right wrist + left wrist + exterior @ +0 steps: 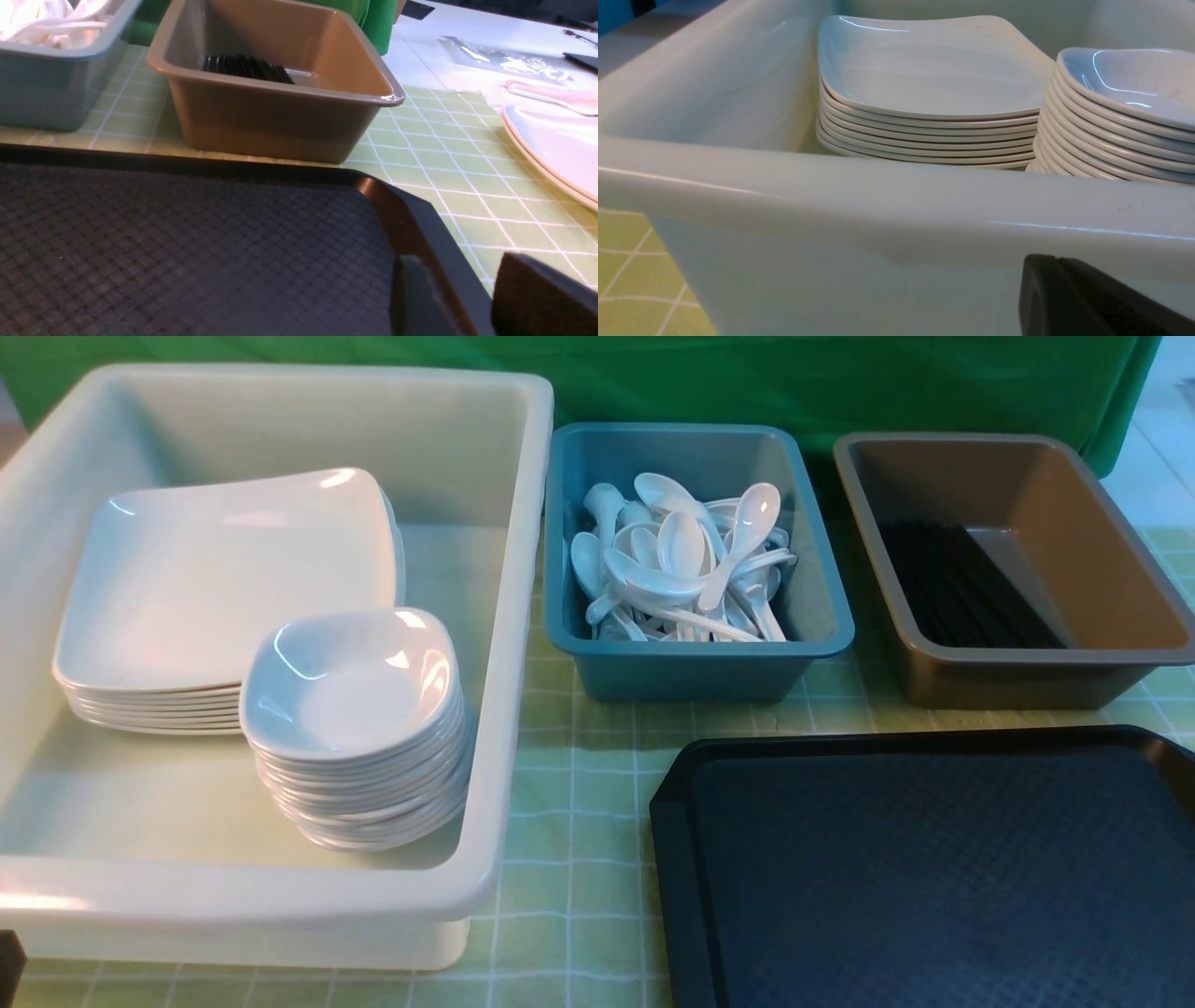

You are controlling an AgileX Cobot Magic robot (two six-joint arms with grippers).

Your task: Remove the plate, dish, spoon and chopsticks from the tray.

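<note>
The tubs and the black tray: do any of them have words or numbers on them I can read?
None: no words, numbers or labels show on the white tub, blue tub, brown tub or tray in any view.

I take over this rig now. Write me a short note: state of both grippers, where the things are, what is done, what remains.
Left gripper: shut, empty, outside the white tub.
Right gripper: open, empty, at the tray edge.
Plates and dishes: stacked in the white tub.
Spoons: in the blue bin.
Chopsticks: in the brown bin.
Done: nothing shows on the visible part of the tray.
Left: apparently nothing; check the tray's near part, which is out of view.
</note>
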